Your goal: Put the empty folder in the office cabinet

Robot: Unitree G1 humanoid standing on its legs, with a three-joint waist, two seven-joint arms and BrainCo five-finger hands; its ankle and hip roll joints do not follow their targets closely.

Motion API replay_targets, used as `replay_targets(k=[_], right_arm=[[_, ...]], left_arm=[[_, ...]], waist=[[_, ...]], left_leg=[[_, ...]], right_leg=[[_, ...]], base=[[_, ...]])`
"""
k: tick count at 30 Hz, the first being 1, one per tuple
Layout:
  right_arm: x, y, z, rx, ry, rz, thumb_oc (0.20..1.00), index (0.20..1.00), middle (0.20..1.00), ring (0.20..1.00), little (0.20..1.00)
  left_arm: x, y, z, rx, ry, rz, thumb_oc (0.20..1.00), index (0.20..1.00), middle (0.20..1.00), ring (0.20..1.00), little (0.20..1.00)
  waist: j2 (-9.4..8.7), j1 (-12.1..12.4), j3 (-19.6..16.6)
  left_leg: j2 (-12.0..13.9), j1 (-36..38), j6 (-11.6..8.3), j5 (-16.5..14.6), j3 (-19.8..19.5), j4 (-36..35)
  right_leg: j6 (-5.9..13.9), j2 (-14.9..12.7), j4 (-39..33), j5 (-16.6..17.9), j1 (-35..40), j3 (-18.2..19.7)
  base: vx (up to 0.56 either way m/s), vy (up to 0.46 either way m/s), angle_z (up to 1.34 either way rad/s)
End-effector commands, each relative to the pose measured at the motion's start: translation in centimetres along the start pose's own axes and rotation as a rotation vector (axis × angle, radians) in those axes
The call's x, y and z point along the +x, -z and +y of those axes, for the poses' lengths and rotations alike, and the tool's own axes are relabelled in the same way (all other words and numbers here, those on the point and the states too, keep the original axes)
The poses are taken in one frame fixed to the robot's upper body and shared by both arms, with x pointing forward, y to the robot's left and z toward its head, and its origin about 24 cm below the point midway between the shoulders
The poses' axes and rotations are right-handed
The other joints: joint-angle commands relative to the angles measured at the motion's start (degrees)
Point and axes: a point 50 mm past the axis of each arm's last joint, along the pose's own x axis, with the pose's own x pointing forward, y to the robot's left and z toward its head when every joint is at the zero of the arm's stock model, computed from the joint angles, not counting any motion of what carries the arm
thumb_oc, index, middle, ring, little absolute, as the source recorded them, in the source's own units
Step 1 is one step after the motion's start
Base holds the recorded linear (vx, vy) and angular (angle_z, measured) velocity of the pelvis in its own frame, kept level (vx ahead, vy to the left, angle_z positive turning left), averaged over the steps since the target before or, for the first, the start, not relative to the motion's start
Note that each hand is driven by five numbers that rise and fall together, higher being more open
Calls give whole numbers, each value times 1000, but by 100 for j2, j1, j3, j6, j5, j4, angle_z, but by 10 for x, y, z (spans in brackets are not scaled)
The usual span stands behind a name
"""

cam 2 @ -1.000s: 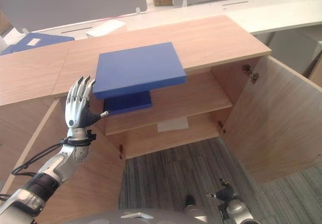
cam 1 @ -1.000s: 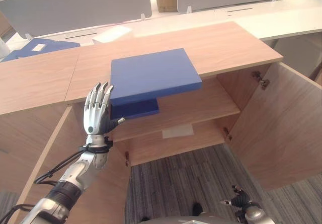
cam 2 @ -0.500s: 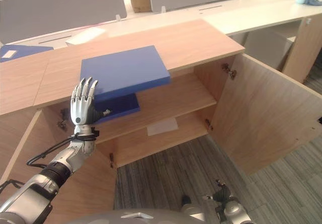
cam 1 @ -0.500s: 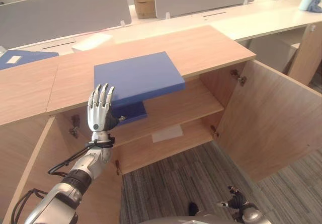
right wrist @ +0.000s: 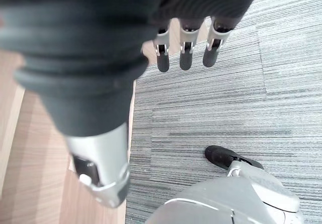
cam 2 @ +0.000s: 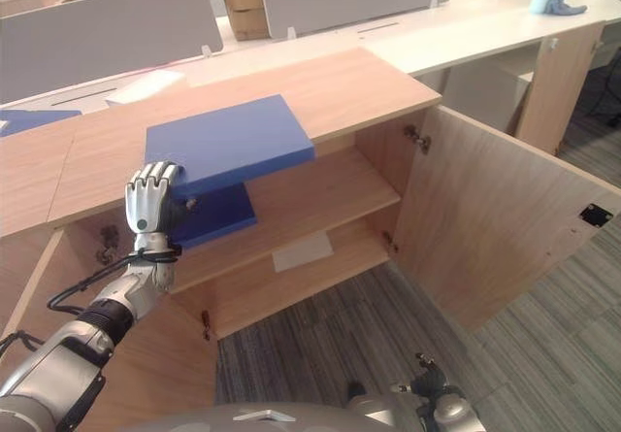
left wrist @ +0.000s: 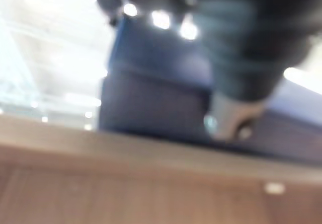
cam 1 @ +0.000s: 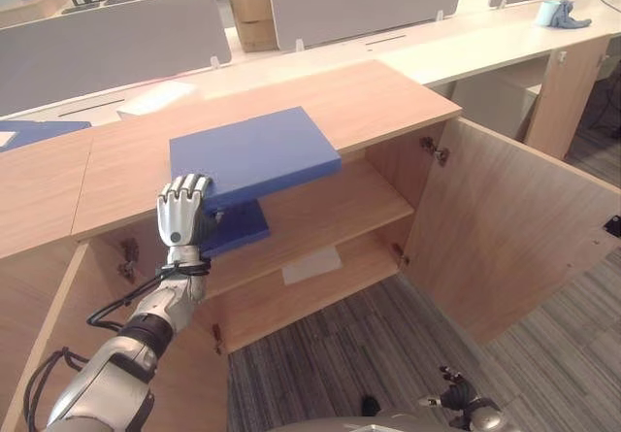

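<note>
A blue folder (cam 1: 254, 150) lies flat on the wooden cabinet top (cam 1: 378, 97), its near edge jutting out over the open cabinet. My left hand (cam 1: 182, 216) is at the folder's near left corner, fingers curled over the edge and thumb (left wrist: 229, 116) below it. The left wrist view has the folder (left wrist: 151, 98) close up. A second blue folder (cam 1: 238, 230) lies on the upper shelf (cam 1: 335, 199) just beneath. My right hand (cam 1: 456, 403) hangs low above the carpet with straight fingers (right wrist: 183, 53), holding nothing.
Both cabinet doors stand open, the right door (cam 1: 505, 228) swung far out and the left door (cam 1: 49, 354) beside my left arm. A white sheet (cam 1: 310, 265) lies on the lower shelf. Another blue folder (cam 1: 24, 133) rests on the desk at far left.
My left hand's fingers were straight and upright beside the folder; they have now curled onto its near left corner. The camera has shifted, so the whole scene sits differently.
</note>
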Motion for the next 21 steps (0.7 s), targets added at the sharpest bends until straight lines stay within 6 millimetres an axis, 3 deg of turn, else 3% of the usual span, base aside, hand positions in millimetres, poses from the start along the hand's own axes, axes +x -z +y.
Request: replay_targets(k=[1, 7, 12, 17, 21], right_arm=[[4, -27, -7, -63, 5, -99, 1000, 1000, 1000, 1000, 1000], [3, -32, -8, -68, 21, -145, 1000, 1000, 1000, 1000, 1000], [1, -45, -11, -29, 31, -216, 1000, 1000, 1000, 1000, 1000], [-5, -73, -12, 60, 45, -338, 1000, 1000, 1000, 1000, 1000], [-9, -87, -13, 98, 79, -408, 1000, 1000, 1000, 1000, 1000]], left_arm=[[37, 6, 27, 4, -103, -17, 200, 200, 200, 200, 200], [44, -1, 40, -88, -180, -39, 200, 200, 200, 200, 200], [55, -14, 69, -233, -294, -87, 200, 200, 200, 200, 200], [61, -40, 115, -568, -293, -209, 200, 200, 200, 200, 200], [54, -58, 134, -801, -188, -318, 200, 200, 200, 200, 200]], waist=[[-141, -113, 121], [-141, -74, 113], [-165, 49, 119], [-213, 205, 119], [-221, 302, 106]], left_leg=[[-74, 168, 176, -346, -280, 3], [-107, 173, 192, -361, -328, 4], [-120, 163, 200, -371, -439, 3], [-140, 138, 212, -372, -615, 3], [-157, 107, 224, -373, -707, 3]], right_leg=[[312, -117, 6, -205, 185, 264], [315, -142, 6, -219, 215, 216], [319, -186, 6, -230, 253, 111], [336, -253, 6, -231, 303, -32], [354, -298, 6, -225, 313, -124]], base=[[0, 0, 0], [-4, 12, 0], [-19, 25, 5], [-23, 26, 14], [-16, 13, 13]])
